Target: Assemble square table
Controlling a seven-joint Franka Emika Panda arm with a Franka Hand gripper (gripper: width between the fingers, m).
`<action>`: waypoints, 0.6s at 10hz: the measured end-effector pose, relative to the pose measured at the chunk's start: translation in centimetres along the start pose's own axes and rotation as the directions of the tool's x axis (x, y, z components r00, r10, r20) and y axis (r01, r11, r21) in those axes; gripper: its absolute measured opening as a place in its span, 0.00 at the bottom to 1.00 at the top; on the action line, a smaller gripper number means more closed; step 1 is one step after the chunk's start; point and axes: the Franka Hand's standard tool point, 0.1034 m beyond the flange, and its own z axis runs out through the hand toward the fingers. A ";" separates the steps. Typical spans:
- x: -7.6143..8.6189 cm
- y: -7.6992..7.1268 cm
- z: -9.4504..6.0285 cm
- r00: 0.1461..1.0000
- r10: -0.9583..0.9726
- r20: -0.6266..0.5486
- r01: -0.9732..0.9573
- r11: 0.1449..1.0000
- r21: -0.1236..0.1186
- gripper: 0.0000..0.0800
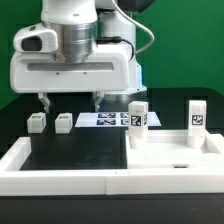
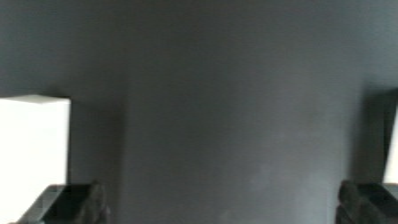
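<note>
At the exterior view's left, the long white rim wall runs down that side and along the near edge of the black table. It fences the work area like a shallow tray. Inside it I count four legs, one slab and one marker board. Two short legs sit low on the table side by side but apart, the first leg at the left and the second leg just right of it. The gripper hangs above these two with its jaws spread wide, grasping nothing. Its fingertips are clear of both legs. In the wrist view the fingers are dark, blurred and cut off at the frame edge, with bare table between them. A white piece shows beside one of them, and I cannot tell which part it is. Further right, the marker board lies flat at the far side, its right half partly hidden behind a third leg, which stands upright. The square tabletop slab lies flat at the near right, cut off by the frame. The fourth leg stands upright at its far edge. Whether the two standing legs rest on the slab or just behind it I cannot tell.
</note>
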 end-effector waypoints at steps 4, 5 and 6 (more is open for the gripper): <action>-3.1 3.2 2.0 0.996 0.087 0.022 -0.088 0.996 0.008 0.81; -3.6 3.4 2.4 0.995 0.092 0.023 -0.093 0.996 0.006 0.81; -4.3 3.6 3.0 0.995 0.100 0.027 -0.100 0.995 0.004 0.81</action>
